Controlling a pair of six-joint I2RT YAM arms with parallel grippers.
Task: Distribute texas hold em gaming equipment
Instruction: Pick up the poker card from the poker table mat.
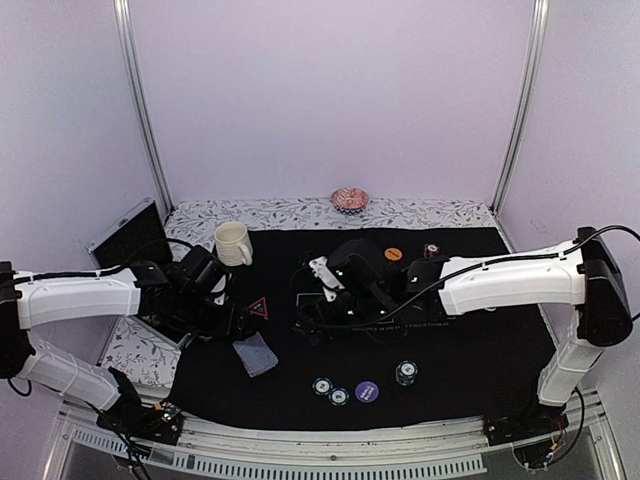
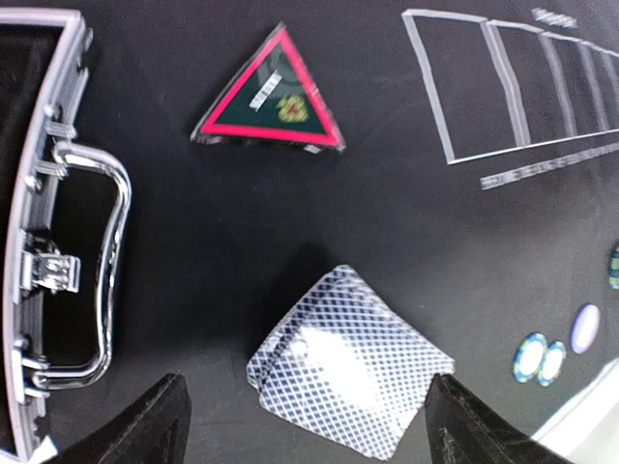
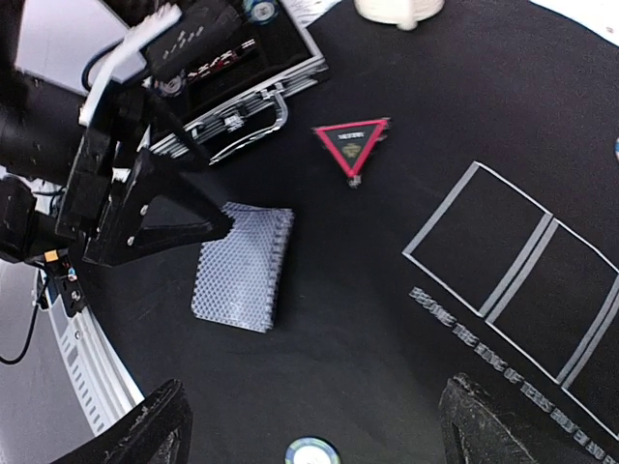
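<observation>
**1. Claw state**

The left gripper (image 2: 305,430) is spread wide and holds nothing. The card stack (image 2: 353,382) lies face down on the black mat (image 2: 406,242) directly under it, between its two fingers and slightly fanned. The right gripper (image 3: 309,430) is also spread and empty. The same stack lies ahead of it, off to one side and well apart.

**2. Hazards**

- The stack is thin and flat. If you close too high, the fingers will likely catch only the top cards. If you close too low, they will likely drag on the mat.
- The stack sits skewed to the fingers. Pressure on its corners could splay the cards further.
- You cannot tell from these views how high the left fingertips are above the cards. Descend with care.
- Both arms work over the same patch. The left arm (image 3: 126,193) stands just beside the stack, in front of the right gripper, so advancing the right arm risks contact.

**3. Edges and room**

- The aluminium case (image 2: 58,271) lies outside one left finger, with its handle turned toward the claw. Room there is tight.
- The red-outlined triangle (image 2: 271,97) lies ahead of the left gripper, with bare mat between it and the cards.
- The poker chips (image 2: 540,358) and purple button (image 2: 585,327) lie beyond the other finger, near the mat's edge.
- The printed card boxes (image 2: 484,87) lie ahead and to that same side, and nothing rests on them. This is your widest open ground.
</observation>
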